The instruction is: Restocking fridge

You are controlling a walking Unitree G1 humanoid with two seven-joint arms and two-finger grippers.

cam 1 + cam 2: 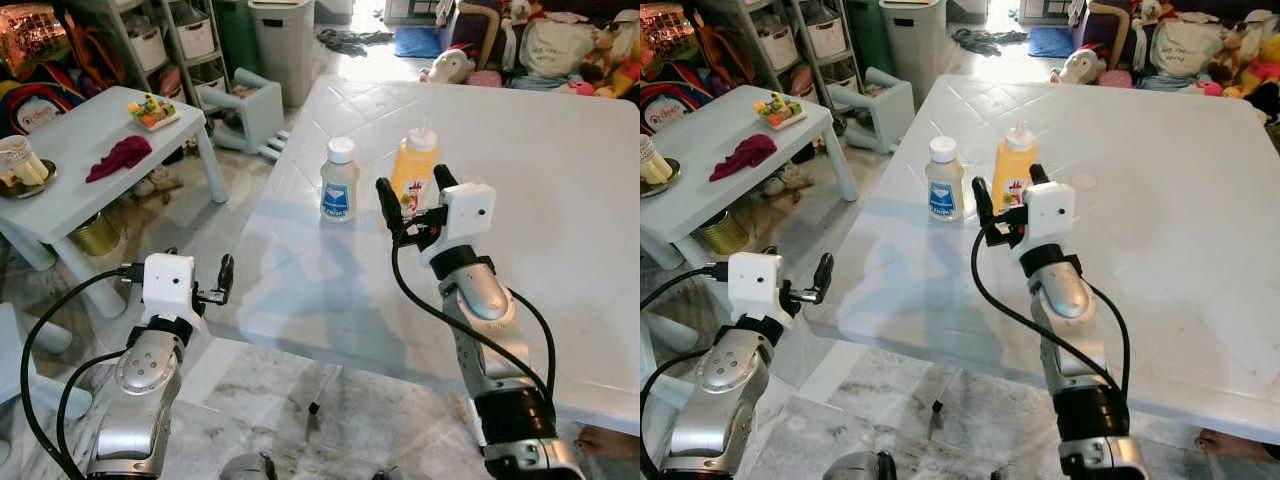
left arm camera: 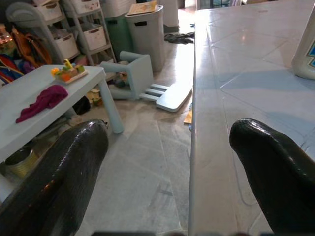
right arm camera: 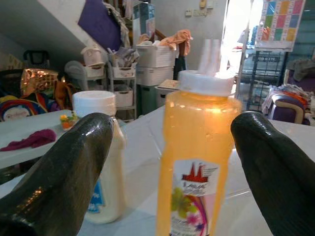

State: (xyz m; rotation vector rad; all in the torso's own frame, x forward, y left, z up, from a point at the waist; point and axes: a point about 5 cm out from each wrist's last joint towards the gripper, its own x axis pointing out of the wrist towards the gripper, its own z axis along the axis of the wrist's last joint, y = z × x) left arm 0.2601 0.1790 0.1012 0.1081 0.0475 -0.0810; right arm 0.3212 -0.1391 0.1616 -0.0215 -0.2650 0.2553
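Observation:
An orange juice bottle (image 1: 415,163) with a white cap stands on the big white table (image 1: 540,130). Just to its left stands a white bottle (image 1: 340,181) with a blue label. My right gripper (image 1: 411,182) hovers over the table right in front of the orange bottle, open, with its fingers (image 3: 74,162) on either side of the bottle (image 3: 194,147) but short of touching it. My left gripper (image 1: 215,285) is held low beside the table's left edge (image 2: 193,147), open and empty.
A small white side table (image 1: 70,170) at the left carries a red cloth (image 1: 118,157) and a toy tray (image 1: 153,110). An overturned stool (image 1: 255,105), a bin (image 1: 285,40) and shelves stand behind. Plush toys (image 1: 560,50) crowd the back right.

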